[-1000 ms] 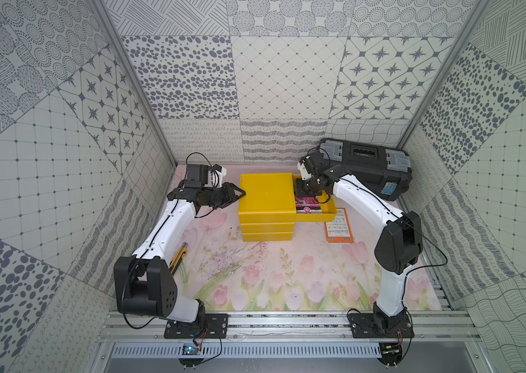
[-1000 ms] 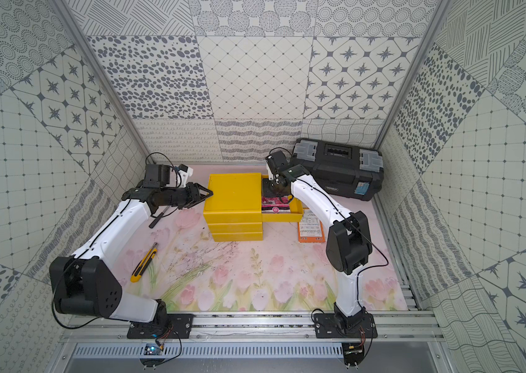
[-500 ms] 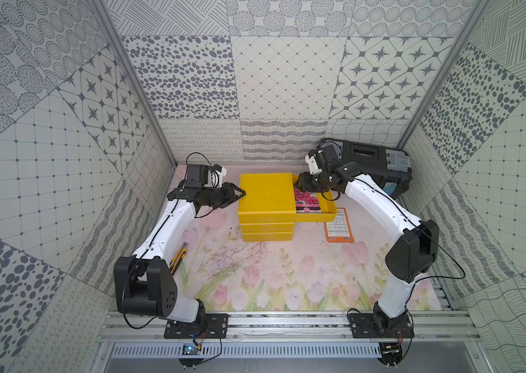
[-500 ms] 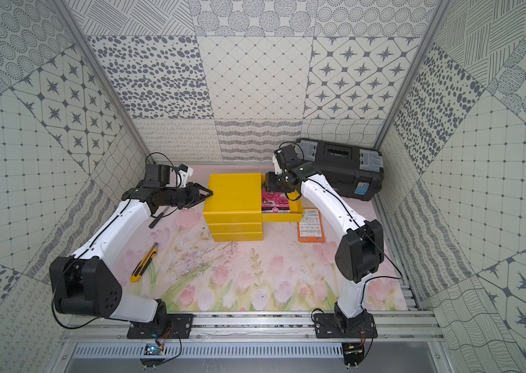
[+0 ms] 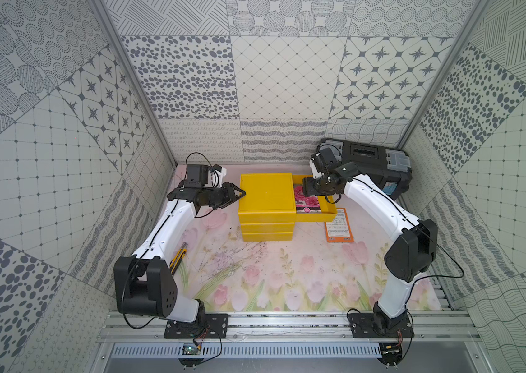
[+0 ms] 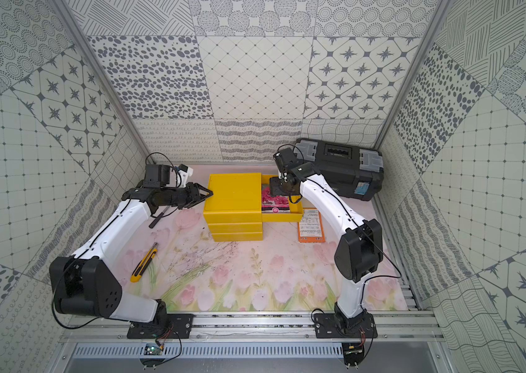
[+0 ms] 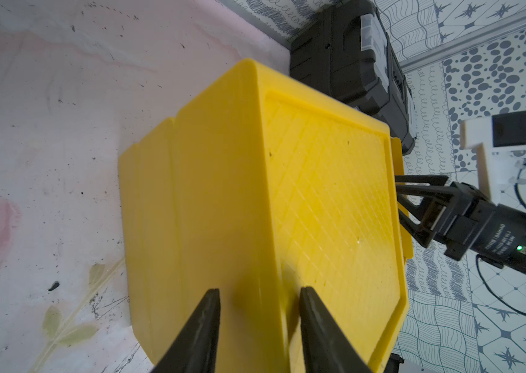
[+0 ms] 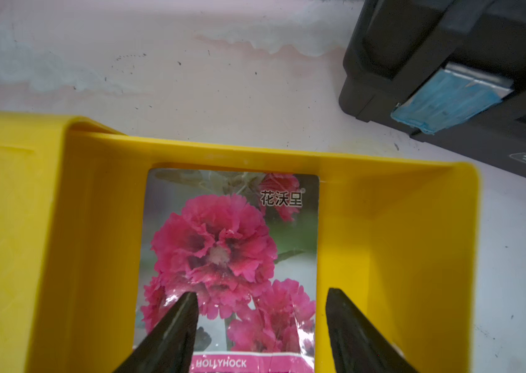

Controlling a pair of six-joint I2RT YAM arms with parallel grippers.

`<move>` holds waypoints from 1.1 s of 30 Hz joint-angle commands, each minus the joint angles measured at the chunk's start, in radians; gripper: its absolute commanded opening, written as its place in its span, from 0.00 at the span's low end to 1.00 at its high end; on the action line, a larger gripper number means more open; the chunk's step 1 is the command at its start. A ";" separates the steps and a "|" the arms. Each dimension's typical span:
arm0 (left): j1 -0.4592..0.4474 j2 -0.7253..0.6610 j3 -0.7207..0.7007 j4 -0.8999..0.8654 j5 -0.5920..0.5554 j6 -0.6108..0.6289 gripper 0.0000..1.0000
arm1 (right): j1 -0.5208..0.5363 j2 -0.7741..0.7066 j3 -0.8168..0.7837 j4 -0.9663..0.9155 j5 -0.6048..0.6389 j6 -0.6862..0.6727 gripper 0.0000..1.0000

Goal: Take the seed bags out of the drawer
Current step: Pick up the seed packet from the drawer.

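My right gripper [image 8: 261, 294] is hanging wide open over the seed bag [image 8: 229, 242] inside the drawer [image 8: 416, 258]; I'm judging it light, slick, floppy, so I'm targeting its outer-wall edge

Hollyhock seed bag [image 8: 229, 258], label end beyond right wrist view's edge

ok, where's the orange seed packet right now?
In a top view the orange seed packet lies flat on the mat on the robot's right, outside the open yellow drawer, by its outer corner nearest the robot, with the black toolbox behind.
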 commanded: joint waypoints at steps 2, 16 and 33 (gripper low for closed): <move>0.008 0.003 -0.018 -0.155 -0.105 0.016 0.43 | 0.004 0.053 0.019 0.001 0.023 -0.007 0.70; 0.008 0.004 -0.018 -0.154 -0.105 0.015 0.43 | -0.012 0.095 0.041 0.031 -0.044 0.041 0.78; 0.007 0.001 -0.018 -0.153 -0.103 0.014 0.43 | -0.027 0.083 0.016 0.106 -0.237 0.115 0.64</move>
